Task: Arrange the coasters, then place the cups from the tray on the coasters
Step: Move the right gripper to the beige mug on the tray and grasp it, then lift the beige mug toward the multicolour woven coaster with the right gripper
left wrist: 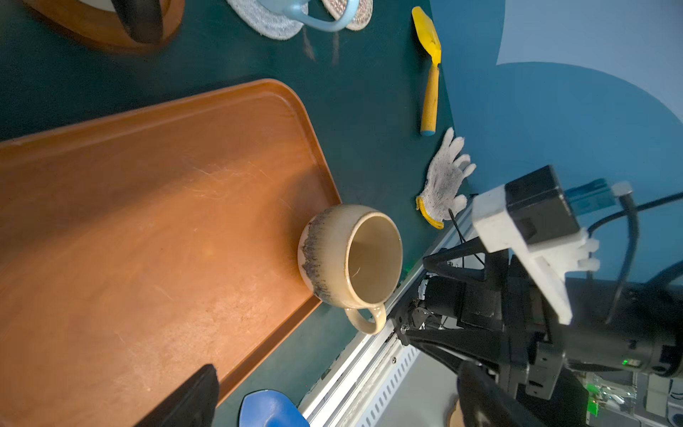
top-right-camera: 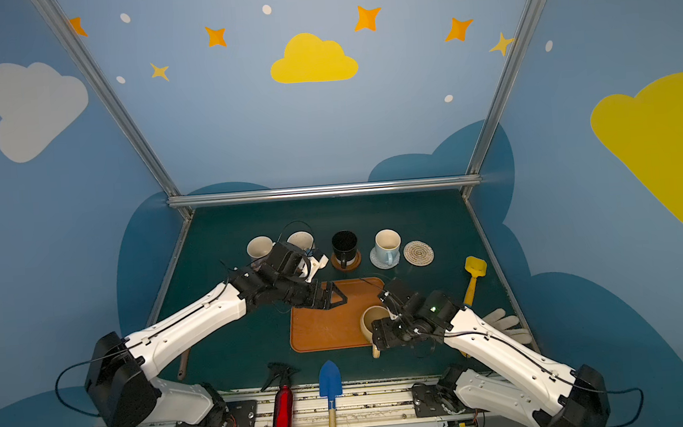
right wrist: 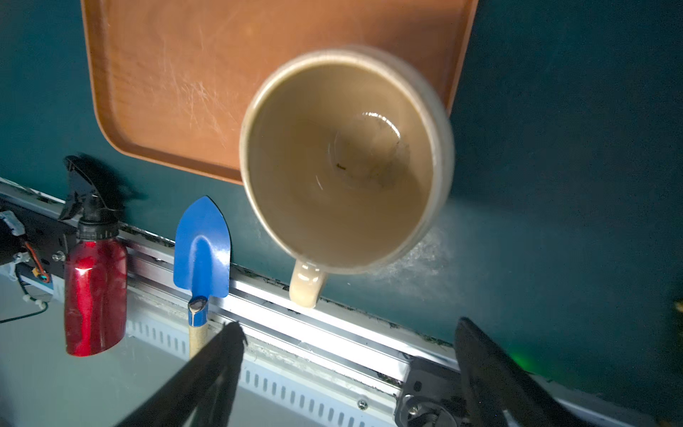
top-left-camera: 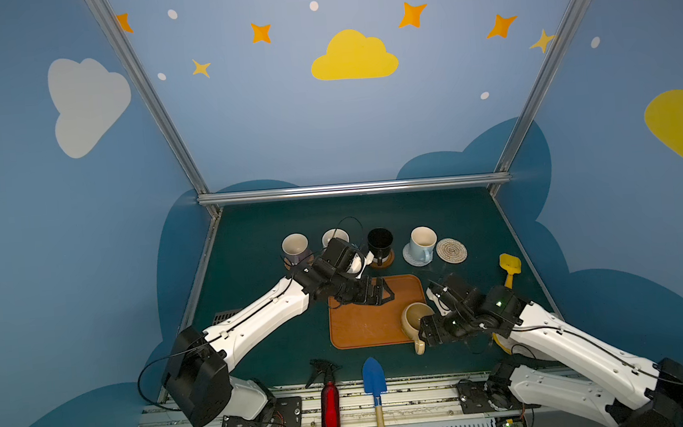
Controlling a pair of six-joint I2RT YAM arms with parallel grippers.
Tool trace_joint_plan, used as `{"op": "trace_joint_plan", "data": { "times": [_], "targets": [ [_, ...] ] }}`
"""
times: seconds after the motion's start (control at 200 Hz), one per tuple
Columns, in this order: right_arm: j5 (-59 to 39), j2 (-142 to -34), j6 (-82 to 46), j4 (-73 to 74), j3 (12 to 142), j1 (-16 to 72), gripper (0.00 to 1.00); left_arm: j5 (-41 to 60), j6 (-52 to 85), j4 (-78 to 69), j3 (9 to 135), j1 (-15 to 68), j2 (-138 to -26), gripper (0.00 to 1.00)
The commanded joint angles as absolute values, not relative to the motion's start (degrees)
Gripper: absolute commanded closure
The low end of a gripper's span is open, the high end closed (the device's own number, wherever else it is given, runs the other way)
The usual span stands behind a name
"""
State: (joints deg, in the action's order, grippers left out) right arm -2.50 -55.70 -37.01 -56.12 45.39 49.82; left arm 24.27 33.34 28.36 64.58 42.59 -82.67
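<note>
Two white-and-black robot arms [top-left-camera: 256, 321] reach in from six o'clock. The left gripper [top-left-camera: 384, 296] hangs open and empty over the flat orange-brown tray [top-left-camera: 365, 325], at its eleven o'clock corner. The right gripper [right wrist: 351, 327], fingers spread wide, faces the wide yellowish-tan mug [top-left-camera: 417, 321] at the tray's five o'clock corner without touching it. At twelve o'clock stand a lilac mug [top-left-camera: 294, 245], a cream-white mug [top-left-camera: 334, 236], a black mug [top-left-camera: 380, 240] and a light-blue mug [top-left-camera: 422, 241]. Three visibly rest on coasters [top-left-camera: 385, 263]; the cream-white's base is hidden. A beige coiled-rope coaster [top-left-camera: 452, 251] at two o'clock lies bare: one placement seems left.
</note>
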Motion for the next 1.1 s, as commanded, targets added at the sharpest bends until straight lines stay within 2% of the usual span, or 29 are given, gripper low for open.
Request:
{"op": "trace_joint_plan", "data": {
  "times": [0.0, 0.09, 0.215, 0.39, 0.476, 0.581, 0.671, 0.756, 0.966, 1.096],
  "targets": [
    [1.1, -56.0, -43.5, -51.9, 43.5, 53.9, 0.12, 25.1, 34.5, 27.3, 63.2, 43.0, -80.6, 0.0],
    [2.9, -58.2, -44.7, -49.9, 42.6, 55.9, 0.15, 25.7, 35.2, 26.3, 62.1, 43.3, -80.4, 0.0],
    [5.7, -60.3, -45.9, -47.3, 41.2, 57.0, 0.25, 25.0, 35.7, 26.2, 61.1, 43.7, -80.3, 0.0],
    [10.3, -61.4, -46.6, -48.1, 40.6, 57.0, 0.44, 25.1, 36.4, 25.3, 59.9, 43.8, -79.8, 0.0],
    [10.8, -61.3, -46.0, -47.7, 40.2, 56.9, 0.56, 25.4, 36.7, 24.6, 59.5, 43.8, -79.7, 0.0],
    [11.3, -61.8, -45.5, -48.3, 40.2, 57.0, 0.63, 25.8, 37.0, 23.7, 59.3, 44.0, -79.6, 0.0],
    [11.8, -62.5, -45.3, -48.6, 40.0, 57.0, 0.66, 21.7, 36.4, 24.9, 59.4, 44.8, -79.0, 0.0],
    [11.1, -62.8, -45.3, -47.9, 39.3, 57.0, 0.67, 22.8, 36.0, 23.7, 58.9, 45.0, -79.0, 0.0],
    [9.6, -61.0, -46.0, -42.9, 35.2, 57.3, 0.6, 23.5, 36.9, 21.8, 56.7, 45.0, -78.2, 0.0],
    [11.1, -60.4, -45.3, -41.0, 34.5, 57.4, 0.66, 23.0, 36.8, 22.1, 56.8, 45.0, -77.8, 0.0]
  ]
}}
